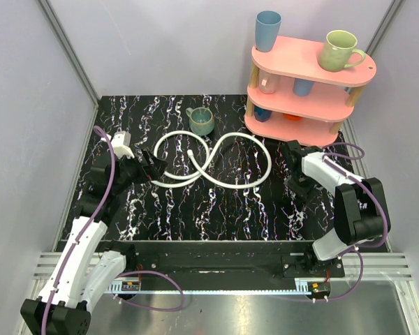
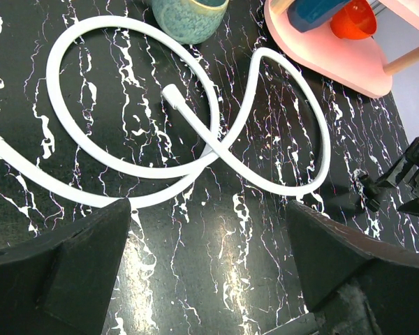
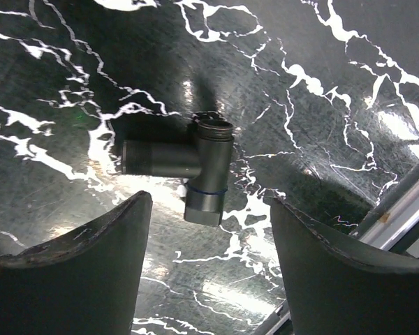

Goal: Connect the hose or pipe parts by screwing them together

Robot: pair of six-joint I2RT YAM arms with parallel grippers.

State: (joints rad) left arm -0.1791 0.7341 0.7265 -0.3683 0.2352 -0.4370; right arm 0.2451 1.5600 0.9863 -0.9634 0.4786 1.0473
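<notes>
Dark-grey tee fitting [image 3: 195, 167] lies on the table [image 3: 349, 84] directly under the right hand [image 3: 209, 202], side branch pointing at one of its spread fingers [image 3: 77, 279]. White hoses [image 2: 50, 77] coil ahead of the left hand [image 2: 208, 206], which is equally wide apart and empty.

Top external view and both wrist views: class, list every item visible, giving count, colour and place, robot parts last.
table: one, black, white-veined
white hose: looped mid-table; one piece or two unclear
pipe fitting: one, dark grey, table, right side
teal mug: one, on table behind the hose
shelf: one, pink, three tiers, back right
tumbler: one, blue, top tier
green mug: one, top tier
pale cup: one, middle tier
blue cup: one, middle tier
dark blue item: one, bottom tier
orange item: one, bottom tier
left gripper: one, black, open, facing the hose
right gripper: one, black, open, over the pipe fitting
</notes>
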